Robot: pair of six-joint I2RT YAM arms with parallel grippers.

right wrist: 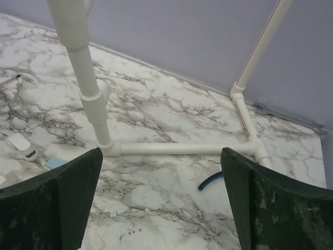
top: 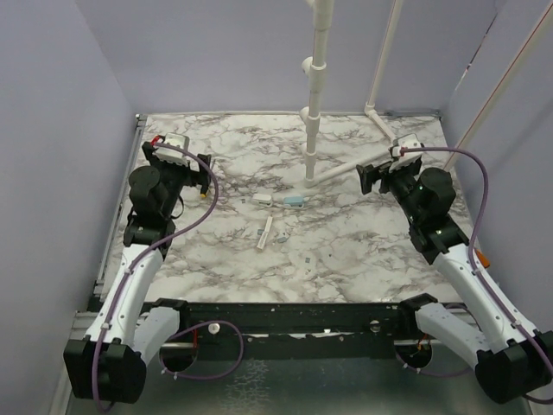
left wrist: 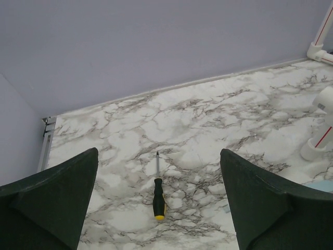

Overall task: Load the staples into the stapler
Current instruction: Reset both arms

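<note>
Top external view: I am holding both jaws spread wide, empty. The stapler is lying mid-frame on the desk; reaching for it comes next.

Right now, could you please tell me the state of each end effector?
Left end effector: open, holding nothing.
Right end effector: open, holding nothing.

The marble-patterned table carries the stapler near its middle, with a pale oblong piece close by on the near side. A black-and-yellow screwdriver lies towards the left, and a white pipe frame stands at the back.
</note>
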